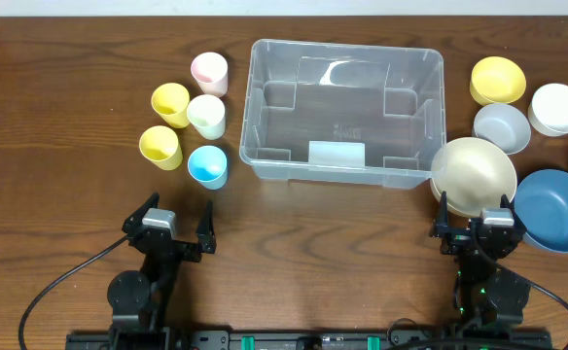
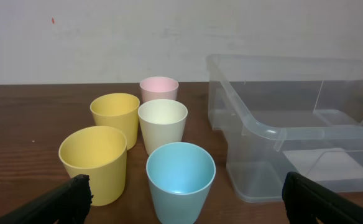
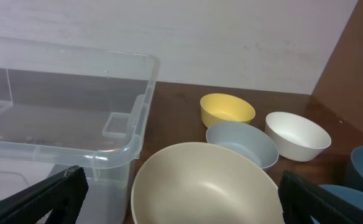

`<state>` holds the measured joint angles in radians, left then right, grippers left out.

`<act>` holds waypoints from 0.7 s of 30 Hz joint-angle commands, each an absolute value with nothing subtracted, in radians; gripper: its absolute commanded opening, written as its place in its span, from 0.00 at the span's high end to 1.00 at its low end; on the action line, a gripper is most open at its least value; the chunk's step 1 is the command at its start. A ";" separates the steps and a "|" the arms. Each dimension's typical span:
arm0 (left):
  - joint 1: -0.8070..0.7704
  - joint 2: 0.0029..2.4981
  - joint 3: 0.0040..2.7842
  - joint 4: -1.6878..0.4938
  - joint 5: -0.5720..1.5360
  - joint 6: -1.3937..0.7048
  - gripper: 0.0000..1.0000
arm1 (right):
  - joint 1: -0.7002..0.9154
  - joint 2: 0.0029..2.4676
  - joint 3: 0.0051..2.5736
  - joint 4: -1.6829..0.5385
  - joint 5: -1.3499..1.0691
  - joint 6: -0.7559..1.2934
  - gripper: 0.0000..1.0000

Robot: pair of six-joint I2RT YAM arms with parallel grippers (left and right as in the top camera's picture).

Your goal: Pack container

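The clear container (image 1: 343,45) stands empty at the table's middle back, also seen as the container (image 2: 260,129) from the left wrist and the container (image 3: 135,142) from the right wrist. My left gripper (image 1: 175,218) is open near the front edge, with the blue cup (image 2: 180,180) just ahead of its gap and untouched. My right gripper (image 1: 474,216) is open too. The big cream bowl (image 3: 206,186) lies right in front of its spread fingers, leaning on the container's right front corner.
Left of the container stand a pink cup (image 1: 209,73), two yellow cups (image 1: 170,103) (image 1: 159,147), a pale cup (image 1: 207,116) and the blue cup (image 1: 207,166). To the right sit a yellow bowl (image 1: 498,80), white bowl (image 1: 558,108), grey bowl (image 1: 501,127) and blue bowl (image 1: 554,210).
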<state>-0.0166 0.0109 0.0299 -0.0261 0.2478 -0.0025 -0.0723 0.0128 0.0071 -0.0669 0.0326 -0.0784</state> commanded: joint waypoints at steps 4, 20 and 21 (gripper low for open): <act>-0.012 0.004 0.004 -0.047 0.247 0.004 0.02 | -0.059 0.013 0.005 -0.072 0.029 -0.091 0.01; -0.012 0.004 0.004 -0.047 0.246 0.004 0.02 | -0.059 0.013 0.005 -0.068 0.025 -0.091 0.01; -0.012 0.004 0.004 -0.047 0.247 0.004 0.02 | -0.059 0.013 0.005 -0.063 0.021 -0.089 0.01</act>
